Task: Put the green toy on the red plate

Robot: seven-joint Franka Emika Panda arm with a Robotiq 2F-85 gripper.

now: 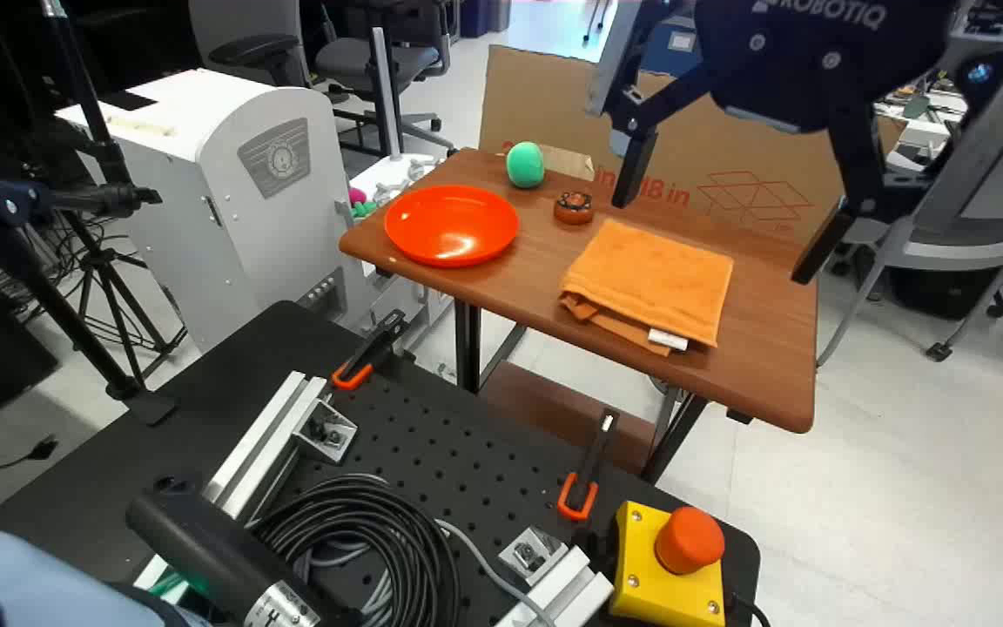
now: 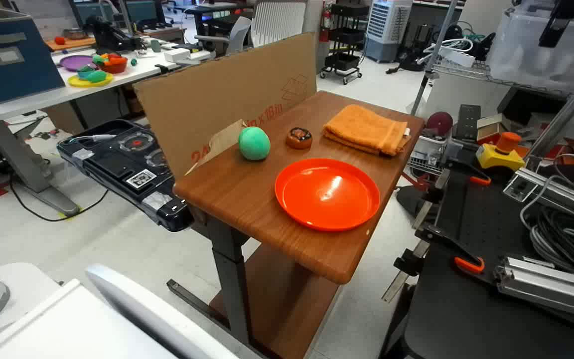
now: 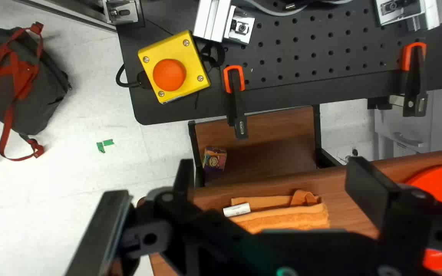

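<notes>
The green toy (image 1: 525, 165) is a small round ball resting on the brown table near its back edge; it also shows in an exterior view (image 2: 254, 143). It is out of sight in the wrist view. The red plate (image 1: 452, 226), glossy and round, lies on the same table with nothing on it. It shows again in an exterior view (image 2: 327, 195) and partly at the right of the wrist view (image 3: 441, 184). My gripper (image 1: 717, 232) is open and empty, raised above the cloth's side of the table, apart from toy and plate. Its spread fingers show in the wrist view (image 3: 272, 172).
A folded orange cloth (image 1: 654, 279) and a small brown cup-like object (image 2: 299, 138) sit on the table (image 1: 754, 374). A cardboard panel (image 1: 728, 165) stands along the back edge. A black bench (image 1: 467, 453) with clamps and a yellow stop-button box (image 3: 175, 65) stands in front.
</notes>
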